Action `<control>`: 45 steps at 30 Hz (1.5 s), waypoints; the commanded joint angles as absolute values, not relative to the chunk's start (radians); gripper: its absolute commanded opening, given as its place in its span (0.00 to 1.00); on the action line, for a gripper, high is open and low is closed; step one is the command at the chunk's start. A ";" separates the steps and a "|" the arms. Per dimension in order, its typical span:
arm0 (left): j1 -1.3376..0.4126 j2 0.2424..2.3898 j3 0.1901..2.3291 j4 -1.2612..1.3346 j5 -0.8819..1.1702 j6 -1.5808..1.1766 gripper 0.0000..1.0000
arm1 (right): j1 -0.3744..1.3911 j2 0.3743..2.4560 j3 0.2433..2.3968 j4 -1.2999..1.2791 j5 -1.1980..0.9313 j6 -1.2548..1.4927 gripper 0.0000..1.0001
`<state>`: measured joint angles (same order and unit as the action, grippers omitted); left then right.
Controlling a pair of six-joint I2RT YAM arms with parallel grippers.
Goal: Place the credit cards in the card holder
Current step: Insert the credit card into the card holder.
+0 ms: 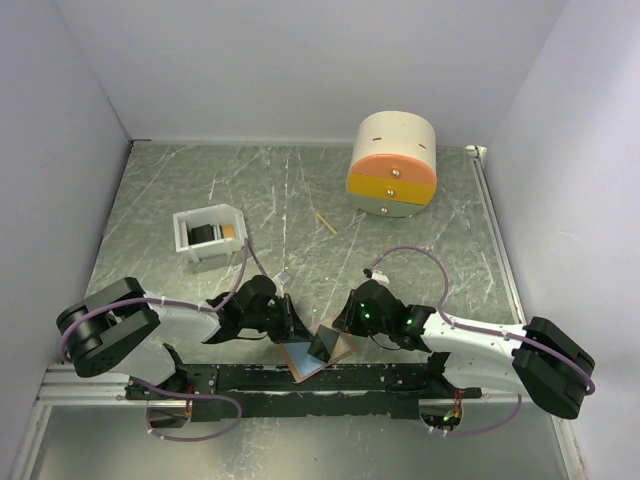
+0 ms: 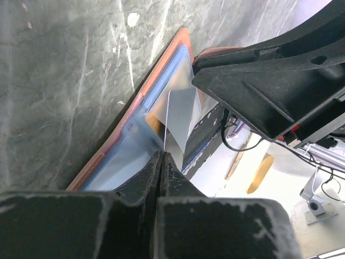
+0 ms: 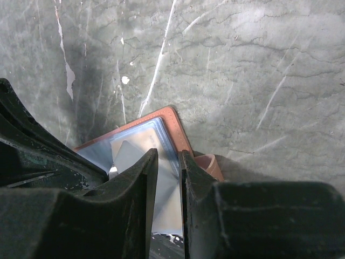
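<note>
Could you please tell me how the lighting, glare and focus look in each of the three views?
Top external: even light, sharp, only soft shadows near the card holder. Left wrist: left fingers dark and blurred near the lens, the holder's clear pocket shows a pale sheen, the background beyond the table edge is washed out. Right wrist: right fingers dark and slightly soft, the table crisp.

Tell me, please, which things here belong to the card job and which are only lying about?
For the job: card holder; card at its pocket; cards in the white tray.
Lying about: drawer box; wooden stick.
</note>
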<state>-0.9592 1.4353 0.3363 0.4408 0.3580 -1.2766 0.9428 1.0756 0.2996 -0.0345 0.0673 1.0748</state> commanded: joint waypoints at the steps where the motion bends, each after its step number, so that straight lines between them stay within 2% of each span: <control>1: -0.964 1.448 0.339 0.498 0.384 -1.273 0.07 | 0.947 1.069 0.285 -0.097 0.070 1.069 0.23; 14: -0.893 1.401 0.402 0.283 0.299 -1.139 0.07 | 0.947 1.068 0.495 -0.374 0.111 0.836 0.27; 19: -0.881 1.421 0.421 0.288 0.322 -1.126 0.07 | 0.947 1.109 0.581 -0.490 0.151 0.769 0.34; 25: -0.881 1.450 0.417 0.316 0.347 -1.124 0.07 | 0.939 1.143 0.651 -0.576 0.166 0.691 0.50; 34: -0.881 1.482 0.450 0.295 0.348 -1.089 0.07 | 0.897 1.241 0.642 -0.559 0.103 0.667 0.56; 37: -0.881 1.486 0.466 0.269 0.338 -1.076 0.07 | 0.895 1.240 0.619 -0.519 0.087 0.675 0.44; 43: -0.859 1.505 0.525 0.202 0.310 -1.032 0.07 | 0.846 1.167 0.536 -0.400 0.066 0.752 0.05; 45: -0.845 1.511 0.549 0.174 0.301 -1.017 0.07 | 0.830 1.128 0.505 -0.359 0.090 0.806 0.00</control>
